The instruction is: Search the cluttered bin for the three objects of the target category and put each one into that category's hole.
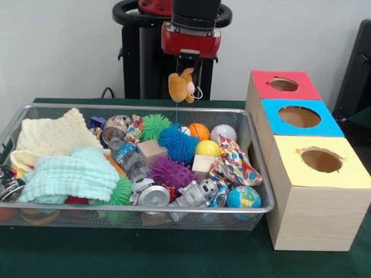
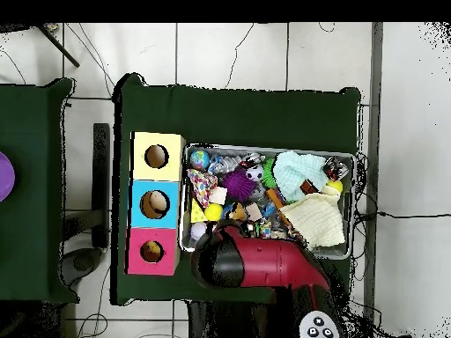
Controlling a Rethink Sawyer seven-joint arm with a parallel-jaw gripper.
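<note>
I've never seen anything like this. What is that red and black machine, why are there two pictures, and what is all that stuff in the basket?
It is a robot arm ending in a claw, which holds a small brown plush toy up above the back of the wire bin. One picture is taken from across the table, the other from straight above. The bin is piled with clutter: spiky balls, a knitted cloth, cans, wooden blocks, a globe ball. Beside it stands a wooden box with three round holes, topped red, blue and yellow, for sorting.
</note>
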